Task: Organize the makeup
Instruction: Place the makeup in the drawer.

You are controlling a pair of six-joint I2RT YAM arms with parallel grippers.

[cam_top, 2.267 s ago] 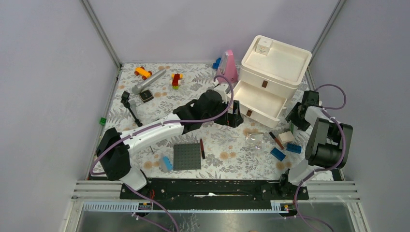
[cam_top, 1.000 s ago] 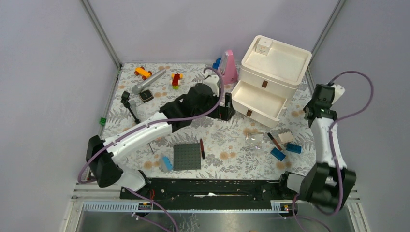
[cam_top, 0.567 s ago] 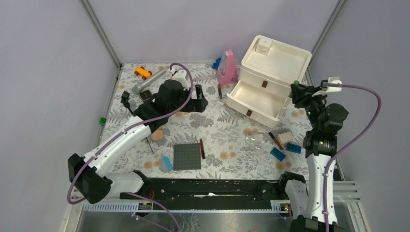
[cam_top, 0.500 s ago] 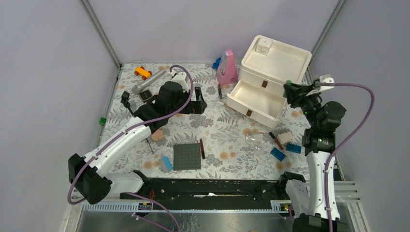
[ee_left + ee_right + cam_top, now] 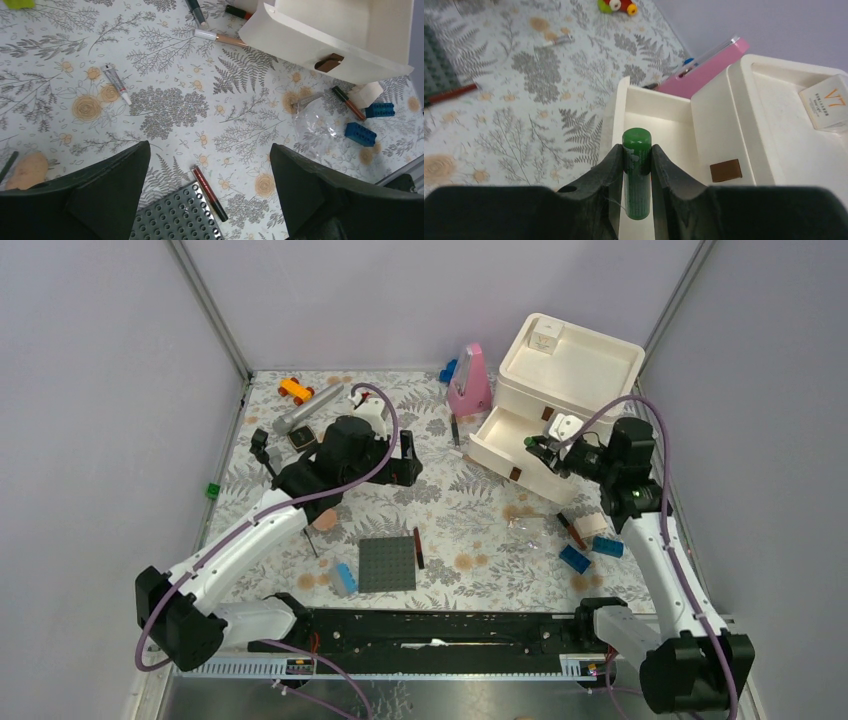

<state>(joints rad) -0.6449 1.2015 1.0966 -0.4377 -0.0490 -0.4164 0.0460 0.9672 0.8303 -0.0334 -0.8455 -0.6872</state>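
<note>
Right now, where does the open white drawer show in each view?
Top external: right of centre, the open drawer juts toward the table's middle.
Left wrist: top right corner, brown handle facing the camera.
Right wrist: centre, behind the held green tube.
Shared landmark: the red-and-black stick beside the grey studded plate.

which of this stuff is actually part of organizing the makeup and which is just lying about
Part of the job: dark green tube in the right gripper; white plastic drawer organizer; red-and-black stick; round peach puff; beige sponge block; small grey tube.

Just lying about: grey studded plate; blue toy bricks; orange toy car; black mini tripod.
</note>
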